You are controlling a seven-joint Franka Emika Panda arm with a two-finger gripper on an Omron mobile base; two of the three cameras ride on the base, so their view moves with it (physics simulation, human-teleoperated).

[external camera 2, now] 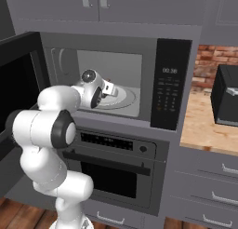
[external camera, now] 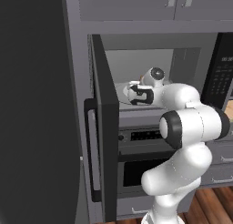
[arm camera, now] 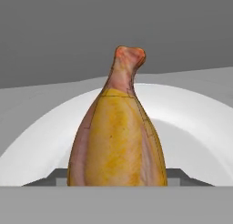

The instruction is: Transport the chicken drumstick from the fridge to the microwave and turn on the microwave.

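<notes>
Pincer (arm camera: pixel 117 184) clamped on chicken drumstick (arm camera: pixel 118 136), inside microwave (external camera 2: pixel 116 79), above turntable (arm camera: pixel 191 127), door (external camera: pixel 107 141) swung open

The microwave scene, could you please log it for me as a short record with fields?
microwave: door swung open to the left
turntable: pale, round, inside the cavity
gripper: reaching into the cavity above the turntable
chicken drumstick: close before the hand camera, narrow reddish end pointing away
keypad panel: black, display lit
oven: below the microwave, shut
</notes>
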